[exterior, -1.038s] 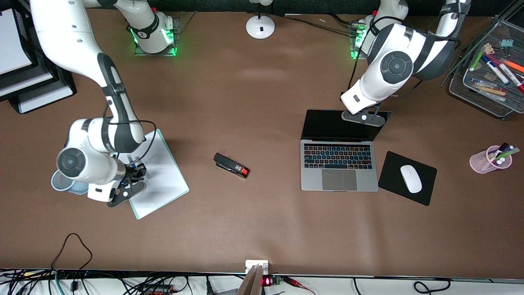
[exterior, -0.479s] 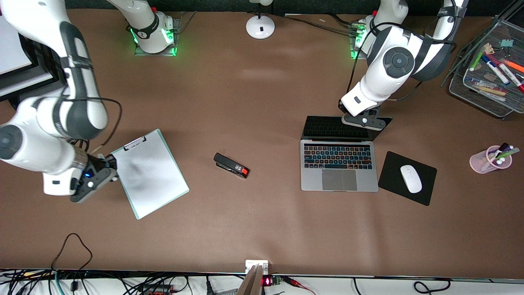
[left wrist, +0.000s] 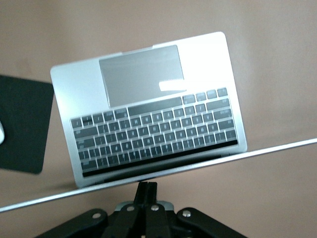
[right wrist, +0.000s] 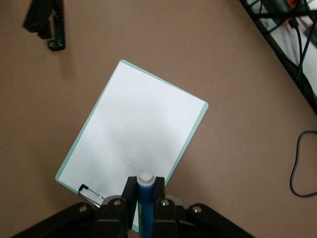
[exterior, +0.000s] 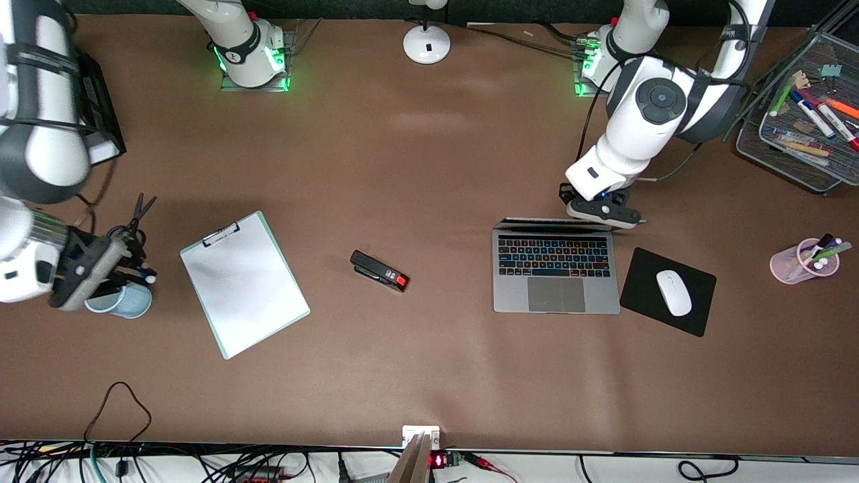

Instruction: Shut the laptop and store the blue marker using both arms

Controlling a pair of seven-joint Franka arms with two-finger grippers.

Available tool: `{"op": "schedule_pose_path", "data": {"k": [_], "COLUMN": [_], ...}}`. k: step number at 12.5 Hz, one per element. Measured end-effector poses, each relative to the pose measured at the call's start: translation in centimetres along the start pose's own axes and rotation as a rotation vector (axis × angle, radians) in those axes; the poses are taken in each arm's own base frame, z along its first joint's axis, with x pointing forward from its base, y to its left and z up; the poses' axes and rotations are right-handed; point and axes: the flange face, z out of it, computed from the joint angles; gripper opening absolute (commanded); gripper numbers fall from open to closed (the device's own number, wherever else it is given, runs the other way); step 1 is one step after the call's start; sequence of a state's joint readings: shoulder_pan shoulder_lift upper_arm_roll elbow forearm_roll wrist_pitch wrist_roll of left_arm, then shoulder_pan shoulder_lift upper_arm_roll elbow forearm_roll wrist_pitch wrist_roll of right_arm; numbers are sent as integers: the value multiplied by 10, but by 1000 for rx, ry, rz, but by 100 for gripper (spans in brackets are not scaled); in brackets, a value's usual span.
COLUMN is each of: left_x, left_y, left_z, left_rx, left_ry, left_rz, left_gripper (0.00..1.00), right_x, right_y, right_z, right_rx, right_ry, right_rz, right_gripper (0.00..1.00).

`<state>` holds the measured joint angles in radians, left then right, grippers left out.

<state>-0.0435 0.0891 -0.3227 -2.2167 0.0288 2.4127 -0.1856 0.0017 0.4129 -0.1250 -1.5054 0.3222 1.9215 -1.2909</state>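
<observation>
The silver-grey laptop [exterior: 556, 295] lies open toward the left arm's end of the table, its lid [exterior: 553, 221] standing almost upright. My left gripper [exterior: 604, 213] is shut with nothing in it, fingertips against the lid's top edge [left wrist: 208, 161]. In the left wrist view the keyboard [left wrist: 148, 134] shows past that edge, with the left gripper [left wrist: 147, 187] just under it. At the right arm's end, my right gripper [exterior: 127, 268] is shut on the blue marker [right wrist: 145, 210], pale cap end out past the fingers [right wrist: 130, 188]. It hangs beside a pale blue cup [exterior: 127, 303].
A clipboard [exterior: 245, 285] lies beside the cup, scissors [exterior: 139, 211] farther from the camera, a black stapler [exterior: 379, 270] mid-table. Black mouse pad [exterior: 698, 315] with white mouse [exterior: 673, 292] sits beside the laptop. Also a pink pen cup [exterior: 792, 268], wire basket [exterior: 772, 151], lamp base [exterior: 427, 43].
The right gripper carried the marker from over the clipboard toward the right arm's end, to the pale blue cup. The left gripper pushed the laptop lid from leaning back to nearly upright.
</observation>
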Motion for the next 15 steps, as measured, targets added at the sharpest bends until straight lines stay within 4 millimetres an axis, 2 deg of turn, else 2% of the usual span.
{"op": "schedule_pose_path", "data": {"k": [5, 7, 9, 13, 15], "left_x": [20, 35, 48, 57, 63], "left_y": [-9, -14, -17, -25, -29], "left_z": [38, 48, 56, 79, 85], "left_rx": [-31, -38, -52, -72, -67], "left_ry": [79, 102, 120, 154, 177], "left_rz": [10, 10, 12, 37, 56], "left_gripper": [0, 0, 0, 0, 0], "right_x": [-42, -57, -77, -131, -151], "right_y": [16, 19, 24, 40, 46], "right_z": [-28, -46, -55, -40, -35], "right_rx": [50, 71, 63, 78, 61], "right_ry": [214, 314, 411, 566, 594], "right_rz": [-199, -258, -315, -366, -395], "right_gripper": [8, 8, 8, 8, 8]}}
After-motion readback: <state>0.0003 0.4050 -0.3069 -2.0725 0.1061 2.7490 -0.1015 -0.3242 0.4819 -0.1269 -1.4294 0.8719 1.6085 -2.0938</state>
